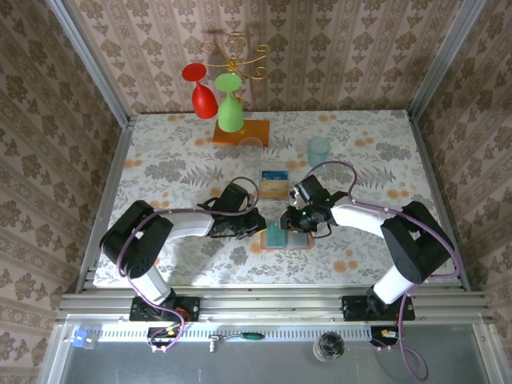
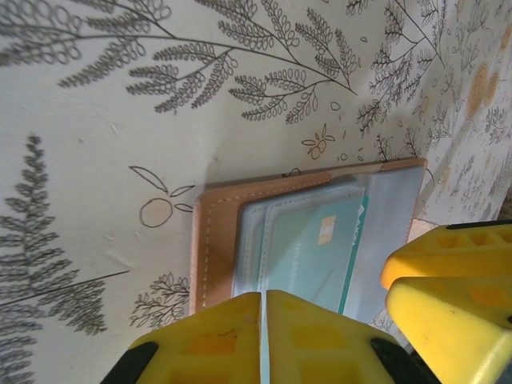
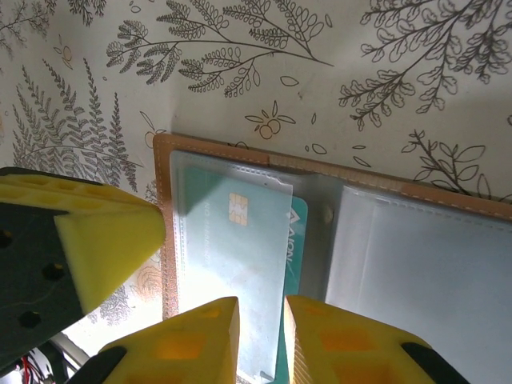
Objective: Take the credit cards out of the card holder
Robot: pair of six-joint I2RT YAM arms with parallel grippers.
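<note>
Enclosed at the back by a wall (image 1: 320, 56) papered in beige-pink stripes with a damask motif. Flanked by side walls (image 1: 40, 160) in matching paper. Framed at the back corners by slanting aluminium posts (image 1: 88, 60). Floored by a table top (image 1: 176, 160) under pale cloth printed with grey ferns, leafy sprigs and small orange flowers. Bounded at the near edge by an aluminium rail (image 1: 272, 302). Below it, a grey strip (image 1: 264, 360), possibly floor or a lower shelf. Lit evenly from above, with soft shadows on the cloth.
</note>
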